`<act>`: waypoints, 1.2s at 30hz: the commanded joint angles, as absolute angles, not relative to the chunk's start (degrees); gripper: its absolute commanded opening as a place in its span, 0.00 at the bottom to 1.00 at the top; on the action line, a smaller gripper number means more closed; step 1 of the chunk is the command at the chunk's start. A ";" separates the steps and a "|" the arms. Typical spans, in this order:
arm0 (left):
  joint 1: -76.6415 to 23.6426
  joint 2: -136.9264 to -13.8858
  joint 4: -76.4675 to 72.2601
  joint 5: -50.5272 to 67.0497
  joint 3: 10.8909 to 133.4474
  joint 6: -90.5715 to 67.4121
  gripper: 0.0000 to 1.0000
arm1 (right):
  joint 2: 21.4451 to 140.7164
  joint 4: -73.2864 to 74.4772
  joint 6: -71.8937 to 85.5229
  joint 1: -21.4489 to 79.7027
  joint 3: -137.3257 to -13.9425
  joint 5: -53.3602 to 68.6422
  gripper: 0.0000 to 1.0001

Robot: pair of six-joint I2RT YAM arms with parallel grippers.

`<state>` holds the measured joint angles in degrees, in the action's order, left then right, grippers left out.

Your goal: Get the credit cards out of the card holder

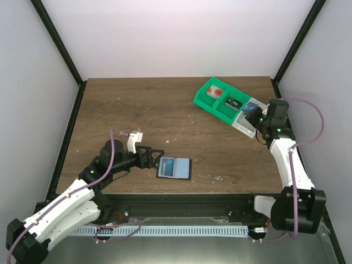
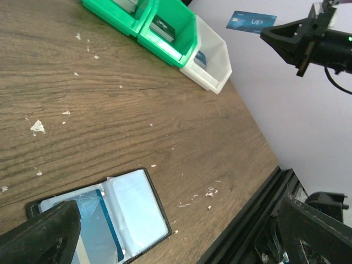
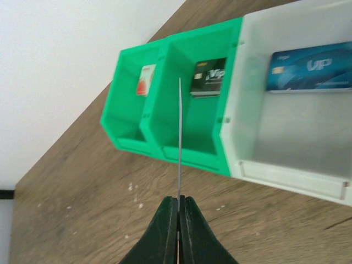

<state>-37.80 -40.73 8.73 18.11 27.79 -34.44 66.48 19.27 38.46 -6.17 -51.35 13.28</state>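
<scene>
So the card holder (image 1: 174, 168) is lying flat and flipped open on the tabletop (image 1: 137, 104), close to the near edge and roughly mid-way along it. From the left wrist view you can see clear sleeves inside, and one of them has a bluish card (image 2: 102, 231) tucked in it.

The left gripper (image 1: 153, 158) is up in the air, just beside the holder's left edge, jaws spread wide with nothing between them.

Over at the far right corner there's a green tray (image 3: 132, 110) with two compartments and a white tray (image 3: 286, 137) butted up against it. One green compartment has a red-and-white card (image 3: 146, 80), the other a black VIP card (image 3: 208, 77), and the white one has a blue VIP card (image 3: 308, 69).

The right gripper (image 3: 179, 201) is up in the air by those trays, pinched tight on another blue VIP card (image 2: 250, 22) by its edge.

There are pale crumbs (image 2: 37, 126) scattered on the wood too.
</scene>
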 commanded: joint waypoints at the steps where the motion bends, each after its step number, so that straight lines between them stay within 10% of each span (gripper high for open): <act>1: -37.73 -39.09 11.00 20.38 29.91 -33.34 1.00 | 70.62 23.05 35.08 -9.29 -54.43 11.99 0.00; 36: -37.87 -40.07 8.97 19.90 28.27 -33.49 1.00 | 96.40 22.63 20.38 -18.05 -69.37 19.08 0.00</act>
<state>-37.80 -39.59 10.04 19.66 28.18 -34.24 94.74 23.75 22.63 -16.78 -66.63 17.17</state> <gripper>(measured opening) 0.997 0.016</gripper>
